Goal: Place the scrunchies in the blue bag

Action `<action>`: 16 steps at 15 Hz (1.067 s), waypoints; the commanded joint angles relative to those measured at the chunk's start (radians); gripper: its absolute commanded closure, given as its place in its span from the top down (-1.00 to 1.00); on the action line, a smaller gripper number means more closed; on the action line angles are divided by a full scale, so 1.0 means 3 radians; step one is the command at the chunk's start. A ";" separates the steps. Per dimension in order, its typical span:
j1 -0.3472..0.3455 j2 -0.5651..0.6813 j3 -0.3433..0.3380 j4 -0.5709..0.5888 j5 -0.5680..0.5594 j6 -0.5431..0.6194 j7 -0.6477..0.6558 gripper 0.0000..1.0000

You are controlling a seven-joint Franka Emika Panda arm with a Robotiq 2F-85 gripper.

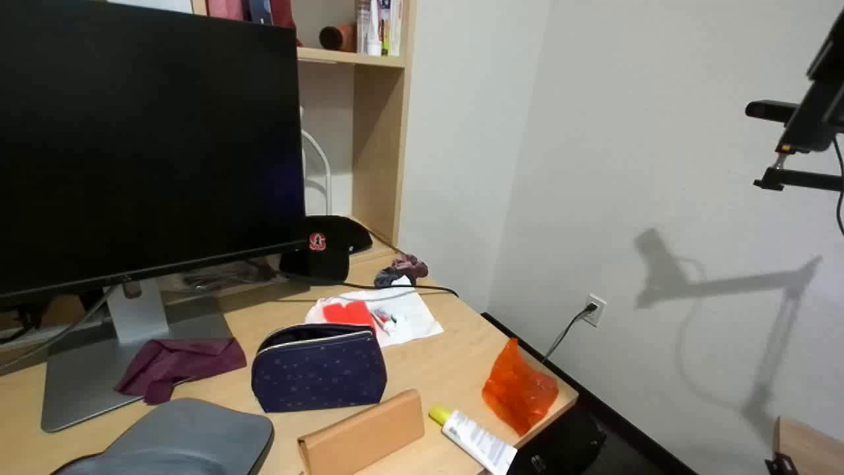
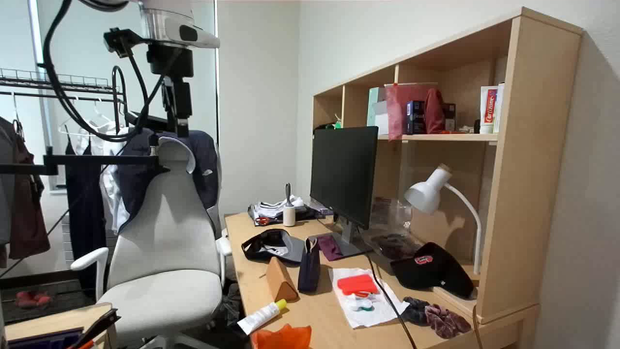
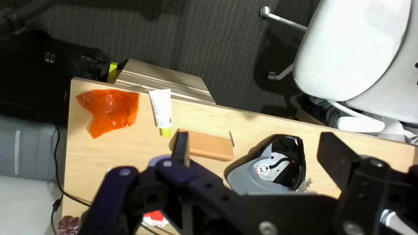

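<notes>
A black two-fingered gripper (image 3: pixel 256 147) hangs high above the pale wooden surface (image 3: pixel 137 150), jaws spread wide with nothing between them. A mauve velvet scrunchie (image 2: pixel 444 321) and a dark grey-blue fabric scrunchie (image 2: pixel 415 311) lie side by side, touching, near the foot of the tall wooden shelf unit (image 2: pixel 542 169). The coming move likely turns on their offset: in the wrist view the mauve velvet scrunchie sits at lower left, well outside the jaws' span, so the gripper should need to cross that way before descending. Neither crumpled ring shows a clear long axis. The navy speckled fabric bag (image 1: pixel 320 369) stands upright, apart from them, its zip top parted. The wrist view cuts off the mauve scrunchie; the dark one is hard to make out there, and the gripper's body seems to hide the bag.
</notes>
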 commanded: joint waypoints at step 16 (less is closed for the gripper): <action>-0.0163 0.1390 -0.0364 0.0873 0.0039 0.0441 -0.0365 1.00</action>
